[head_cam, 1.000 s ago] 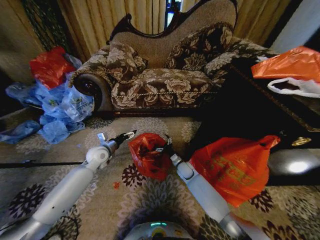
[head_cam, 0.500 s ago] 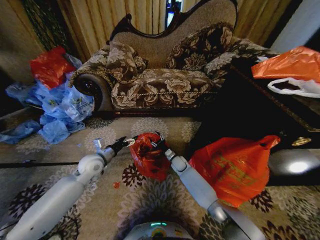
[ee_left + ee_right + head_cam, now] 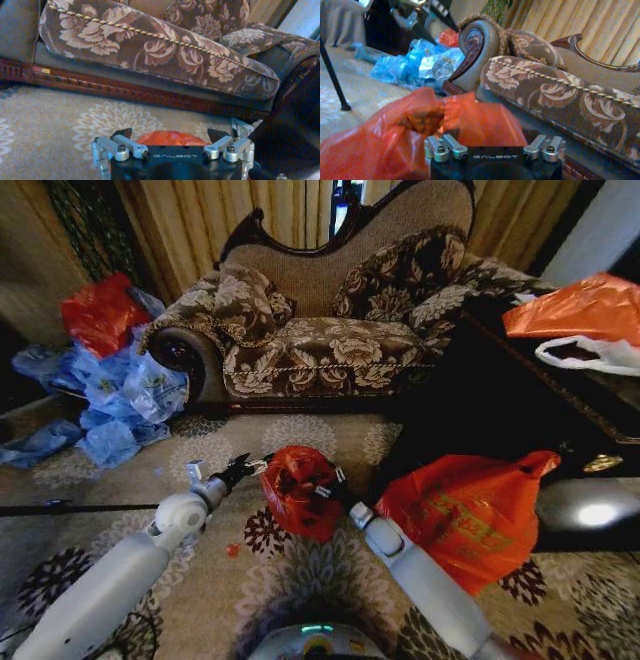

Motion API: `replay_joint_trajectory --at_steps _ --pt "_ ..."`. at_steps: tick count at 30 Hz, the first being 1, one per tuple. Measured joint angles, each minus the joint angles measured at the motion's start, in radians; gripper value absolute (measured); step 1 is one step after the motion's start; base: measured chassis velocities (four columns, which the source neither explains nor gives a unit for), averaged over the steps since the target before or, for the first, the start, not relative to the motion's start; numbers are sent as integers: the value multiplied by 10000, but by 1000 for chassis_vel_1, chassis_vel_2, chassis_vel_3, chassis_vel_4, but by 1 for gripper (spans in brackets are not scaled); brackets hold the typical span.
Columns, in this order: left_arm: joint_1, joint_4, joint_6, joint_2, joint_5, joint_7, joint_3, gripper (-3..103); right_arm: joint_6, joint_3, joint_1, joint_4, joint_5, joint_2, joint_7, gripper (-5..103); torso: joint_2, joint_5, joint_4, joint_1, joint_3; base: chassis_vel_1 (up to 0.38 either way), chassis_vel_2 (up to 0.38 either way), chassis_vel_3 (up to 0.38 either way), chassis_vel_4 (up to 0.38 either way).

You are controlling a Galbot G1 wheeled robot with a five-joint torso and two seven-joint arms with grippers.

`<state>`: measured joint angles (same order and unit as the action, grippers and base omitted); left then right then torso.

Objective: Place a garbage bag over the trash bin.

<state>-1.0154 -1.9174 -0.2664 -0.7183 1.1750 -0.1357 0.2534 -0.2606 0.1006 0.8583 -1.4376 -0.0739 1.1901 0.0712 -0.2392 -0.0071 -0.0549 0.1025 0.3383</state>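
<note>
garbage bag: thin crinkly red-orange plastic bag [image 3: 297, 490], plain.
larger bag: orange plastic bag [image 3: 468, 515] with faint darker print.
sofa: brown upholstered sofa [image 3: 330, 330], cream floral pattern, cream rope piping, dark wood trim.
carpet: beige carpet [image 3: 300, 575], pale and dark-brown flower medallions.
bag pile: crumpled blue plastic bags [image 3: 115, 395], one darker red bag [image 3: 100, 312] on top.
curtains: tan pleated curtains [image 3: 200, 215].

A floral-upholstered sofa [image 3: 330, 330] with dark carved wooden trim stands against tan curtains [image 3: 200, 220]. A patterned beige carpet [image 3: 90, 510] with medallion flowers covers the floor. Blue plastic bags [image 3: 120, 395] are heaped beside the sofa's scrolled arm. A dark tabletop [image 3: 560, 420] stands alongside.
</note>
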Motion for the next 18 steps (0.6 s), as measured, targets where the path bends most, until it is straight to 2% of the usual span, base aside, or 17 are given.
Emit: replay_joint_trajectory --at_steps 3,11,15,17,18 --pt "29 4 -7 4 12 -20 -12 100 -335 51 -552 934 -265 418 -11 99 0 0 5 1 0 0 0 0 0" --pt "129 46 -11 -16 54 -38 -4 100 -355 116 -1770 2299 -559 1175 -130 101 1 -3 5 1 1 0 0 0 0" --pt "168 38 -12 -24 79 -46 -12 100 -561 107 -2097 2676 -462 1449 158 90 1 -2 5 1 1 0 0 0 0" --pt "168 28 -12 -3 90 -46 -12 100 -558 114 -2166 2698 -391 1484 206 90 0 -3 5 1 1 0 0 0 0" --pt "150 7 -12 36 103 -46 2 100 -545 117 -2284 2756 -332 1550 247 87 0 -3 2 1 1 0 0 0 0"
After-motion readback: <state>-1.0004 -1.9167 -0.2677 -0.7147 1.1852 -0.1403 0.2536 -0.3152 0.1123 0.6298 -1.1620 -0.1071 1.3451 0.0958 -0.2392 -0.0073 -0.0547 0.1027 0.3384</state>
